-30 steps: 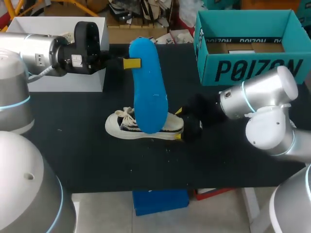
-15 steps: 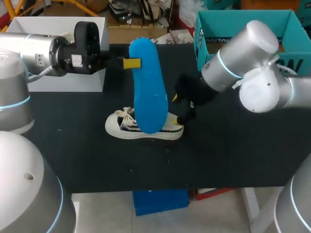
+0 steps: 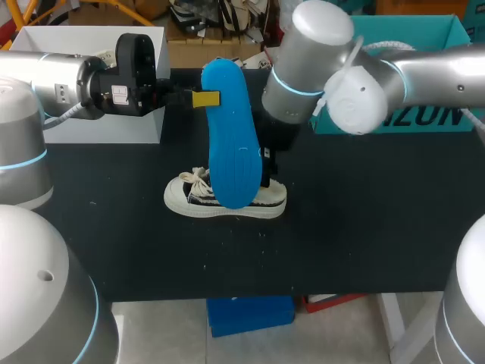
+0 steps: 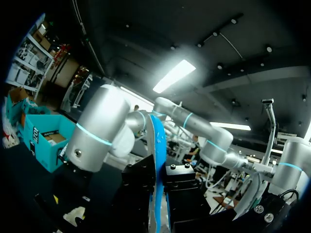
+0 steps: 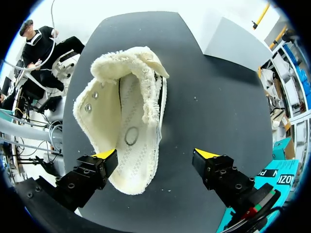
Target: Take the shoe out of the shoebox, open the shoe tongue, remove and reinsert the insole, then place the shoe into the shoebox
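Near the middle of the black table top [image 3: 364,243] lies the white low-cut canvas shoe with laces [image 3: 225,201], out of the teal cardboard shoebox [image 3: 447,30] standing at the far right corner. Its bright blue foam insole [image 3: 231,136] is out too: the left gripper [image 3: 203,98] is clenched on the insole's upper edge and holds it upright, its lower end down by the shoe, touching or not I cannot tell. The right gripper [image 5: 158,154] hovers released above the heel end, one yellow tip [image 5: 108,154] over the heel rim, the other over bare table. Under it the shoe's mouth gapes wide, its stitched bed bare. I judge unboxing, tongue and removal done; reinserting the insole and boxing the shoe remain
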You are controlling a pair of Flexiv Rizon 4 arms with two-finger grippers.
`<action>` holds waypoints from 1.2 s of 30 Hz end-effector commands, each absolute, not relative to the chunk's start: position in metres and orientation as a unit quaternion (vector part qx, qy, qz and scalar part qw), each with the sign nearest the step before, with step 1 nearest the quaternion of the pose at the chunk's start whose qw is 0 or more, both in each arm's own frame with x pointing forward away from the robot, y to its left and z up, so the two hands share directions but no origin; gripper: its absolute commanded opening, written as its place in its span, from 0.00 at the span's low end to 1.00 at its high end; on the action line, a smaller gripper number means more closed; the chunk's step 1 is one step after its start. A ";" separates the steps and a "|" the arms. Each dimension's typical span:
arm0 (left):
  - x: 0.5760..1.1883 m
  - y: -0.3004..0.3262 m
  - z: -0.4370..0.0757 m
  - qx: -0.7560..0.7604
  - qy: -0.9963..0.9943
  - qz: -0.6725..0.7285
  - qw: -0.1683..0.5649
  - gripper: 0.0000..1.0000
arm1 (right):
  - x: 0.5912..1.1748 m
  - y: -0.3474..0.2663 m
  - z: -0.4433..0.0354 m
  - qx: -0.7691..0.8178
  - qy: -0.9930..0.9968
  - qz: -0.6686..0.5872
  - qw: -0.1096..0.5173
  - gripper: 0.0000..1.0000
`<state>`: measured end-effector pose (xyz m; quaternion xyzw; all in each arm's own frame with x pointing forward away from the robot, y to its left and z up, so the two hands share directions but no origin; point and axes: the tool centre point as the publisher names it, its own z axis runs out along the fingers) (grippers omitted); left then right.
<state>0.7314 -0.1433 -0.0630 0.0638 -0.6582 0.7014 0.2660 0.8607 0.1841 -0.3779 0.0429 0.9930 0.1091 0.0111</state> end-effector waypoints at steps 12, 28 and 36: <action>0.731 -0.144 -0.064 0.064 -0.658 0.702 0.265 0.00 | 0.865 0.211 -0.389 0.042 0.998 -0.043 -0.001 1.00; 0.731 -0.144 -0.064 0.064 -0.658 0.702 0.265 0.00 | 0.868 0.216 -0.404 0.051 0.999 -0.007 -0.004 1.00; 0.731 -0.144 -0.064 0.064 -0.658 0.702 0.265 0.00 | 0.866 0.215 -0.412 0.047 0.999 0.021 -0.011 0.00</action>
